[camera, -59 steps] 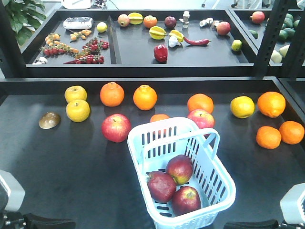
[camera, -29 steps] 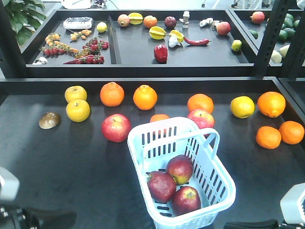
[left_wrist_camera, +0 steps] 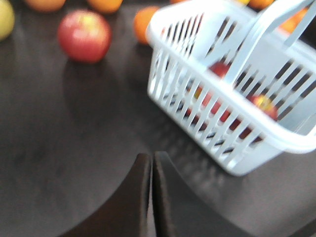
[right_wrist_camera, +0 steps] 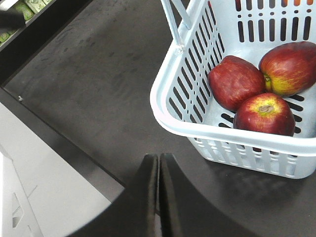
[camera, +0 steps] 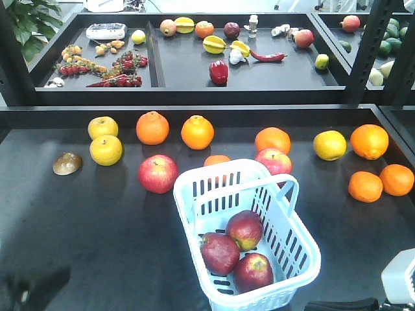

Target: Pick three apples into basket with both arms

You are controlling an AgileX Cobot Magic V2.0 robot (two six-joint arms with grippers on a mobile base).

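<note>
Pressing its fingers together on nothing, the left gripper hangs over bare table beside the basket. The right gripper is likewise closed and empty, just outside the basket's rim. Three apples lie touching in the basket's near end. Oranges and brighter apples sit on the table behind it.

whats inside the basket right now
Three dark red apples lie clustered at the near end of the basket, touching. The far half shows only bare slotted floor. The floor under the apples is slotted too.
</note>
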